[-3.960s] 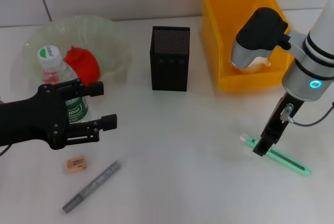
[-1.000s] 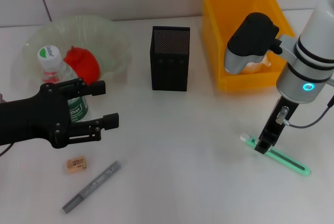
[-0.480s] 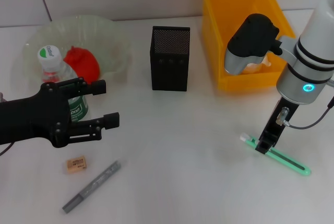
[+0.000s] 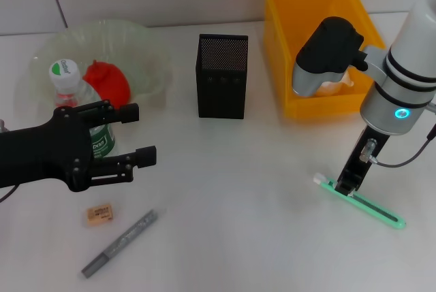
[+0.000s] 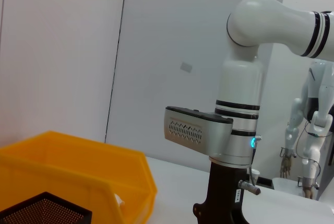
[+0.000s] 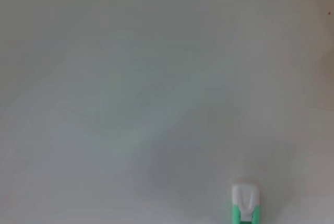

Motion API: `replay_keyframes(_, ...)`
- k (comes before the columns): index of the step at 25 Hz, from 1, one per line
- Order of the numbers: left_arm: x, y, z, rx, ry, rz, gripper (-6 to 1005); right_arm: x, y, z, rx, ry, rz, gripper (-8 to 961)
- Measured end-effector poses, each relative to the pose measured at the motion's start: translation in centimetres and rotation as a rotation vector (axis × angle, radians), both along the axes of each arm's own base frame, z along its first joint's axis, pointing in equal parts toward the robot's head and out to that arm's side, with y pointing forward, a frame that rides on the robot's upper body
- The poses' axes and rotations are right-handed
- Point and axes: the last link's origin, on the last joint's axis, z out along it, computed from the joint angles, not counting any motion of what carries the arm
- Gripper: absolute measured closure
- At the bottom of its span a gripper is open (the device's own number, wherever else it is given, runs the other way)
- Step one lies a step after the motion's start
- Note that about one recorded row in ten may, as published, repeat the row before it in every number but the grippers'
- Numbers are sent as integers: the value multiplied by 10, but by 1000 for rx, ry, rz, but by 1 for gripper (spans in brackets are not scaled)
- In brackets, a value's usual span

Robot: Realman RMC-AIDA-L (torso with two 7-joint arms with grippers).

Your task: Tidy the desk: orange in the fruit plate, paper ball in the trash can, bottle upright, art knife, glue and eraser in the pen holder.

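Head view. Your right arm comes in from the far right, forearm pointing steeply down, with the right gripper (image 4: 349,184) at the desk (image 4: 238,190) on the right side. Its dark fingers stand on the white-capped left end of the green art knife (image 4: 360,202), which lies flat and runs from there toward the near right. You cannot tell from here whether the fingers have closed on the knife or only touch it.

Your left arm reaches in low from the left edge. The left gripper (image 4: 133,134) points right, its two fingers spread well apart with nothing between them. The bottle (image 4: 76,105) stands upright just behind the gripper's body, its green-and-white cap up. Behind it sits the clear fruit plate (image 4: 153,54) at far left, with the reddish-orange fruit (image 4: 107,82) inside. The eraser (image 4: 99,214) lies near and left, below the gripper; the grey glue stick (image 4: 120,243) lies just nearer, slanted. The black mesh pen holder (image 4: 222,75) stands at centre far. The yellow trash can (image 4: 300,13) stands far right, with something pale inside partly hidden by the right arm.

Left wrist view. You look across at the right arm (image 5: 245,78), upright, its white casing banded in black, a small blue light at the wrist. A corner of the yellow bin (image 5: 78,172) and the pen holder's mesh rim (image 5: 44,211) show at the near edge. The left gripper's own fingers are not shown.

Right wrist view. Bare desk surface, and only the white end of the art knife (image 6: 244,203) at the frame's edge. No fingers visible here.
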Motion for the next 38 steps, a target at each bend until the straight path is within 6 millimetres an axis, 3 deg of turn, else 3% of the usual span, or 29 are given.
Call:
replay_keyframes(5, 0, 0, 0, 0, 0, -1, 200, 1, 0, 0, -2, -1, -3, 830)
replay_keyframes(38, 0, 0, 0, -3, -1, -3, 201, 0, -1, -1, -10, -10, -1, 828)
